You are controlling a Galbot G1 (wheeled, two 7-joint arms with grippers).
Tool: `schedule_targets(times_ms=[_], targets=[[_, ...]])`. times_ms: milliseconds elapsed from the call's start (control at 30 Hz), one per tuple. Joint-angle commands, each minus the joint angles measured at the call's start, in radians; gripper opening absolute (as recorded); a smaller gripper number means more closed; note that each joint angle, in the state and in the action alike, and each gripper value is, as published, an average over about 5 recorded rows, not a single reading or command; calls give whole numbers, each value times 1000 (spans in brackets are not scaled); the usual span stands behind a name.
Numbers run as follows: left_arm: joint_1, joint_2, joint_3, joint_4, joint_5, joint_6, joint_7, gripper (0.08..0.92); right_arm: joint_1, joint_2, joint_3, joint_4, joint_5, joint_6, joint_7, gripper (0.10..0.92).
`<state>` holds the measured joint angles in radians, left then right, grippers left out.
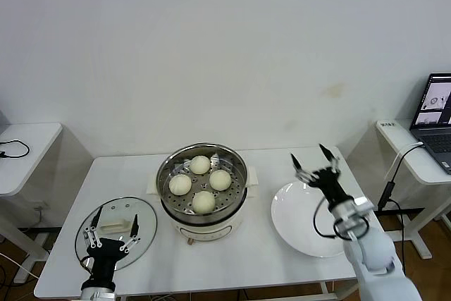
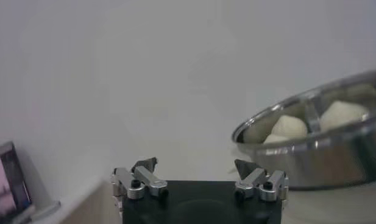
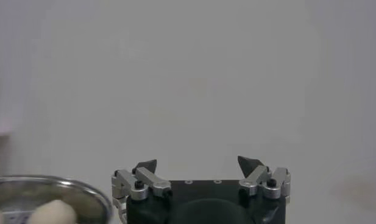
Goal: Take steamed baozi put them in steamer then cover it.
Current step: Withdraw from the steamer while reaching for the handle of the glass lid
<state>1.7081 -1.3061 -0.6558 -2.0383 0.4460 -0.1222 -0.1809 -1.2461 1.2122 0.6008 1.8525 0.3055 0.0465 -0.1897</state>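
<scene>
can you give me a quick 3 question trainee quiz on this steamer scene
1. How many baozi lie in the steamer?
2. True or false: the cover sits on the steamer.
3. Which gripper is above the white plate: A left, B right?

Key:
1. Four.
2. False; it lies on the table on the robot's left, under the open left gripper.
3. B; the right gripper, jaws open.

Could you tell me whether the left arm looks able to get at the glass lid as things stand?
Probably yes. The left gripper hangs open right over the cover, which lies flat on the table beside the steamer, its bar handle well below the spread jaws. Nothing lies between them.
</scene>
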Motion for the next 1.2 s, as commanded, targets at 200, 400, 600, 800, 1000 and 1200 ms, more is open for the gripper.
schedule_targets(times_ms=[200, 400, 600, 800, 1000, 1200], targets=[[-61, 147, -168, 305, 769, -84, 15, 823, -304, 171, 264, 53, -55, 75, -20, 823], [-150, 192, -143, 410, 821, -88, 42, 823, -318, 187, 270, 40, -59, 82, -21, 823], [-244, 225, -86, 470, 817, -86, 61, 823, -330, 206, 266, 50, -64, 79, -23, 823], [-310, 238, -50, 510, 797, -76, 75, 823, -335, 220, 265, 54, -72, 78, -25, 823], [-360, 243, -24, 552, 779, -69, 80, 823, -347, 236, 262, 61, -77, 79, -28, 823], [-401, 241, -2, 582, 764, -65, 79, 823, -353, 242, 258, 58, -80, 82, -30, 823]])
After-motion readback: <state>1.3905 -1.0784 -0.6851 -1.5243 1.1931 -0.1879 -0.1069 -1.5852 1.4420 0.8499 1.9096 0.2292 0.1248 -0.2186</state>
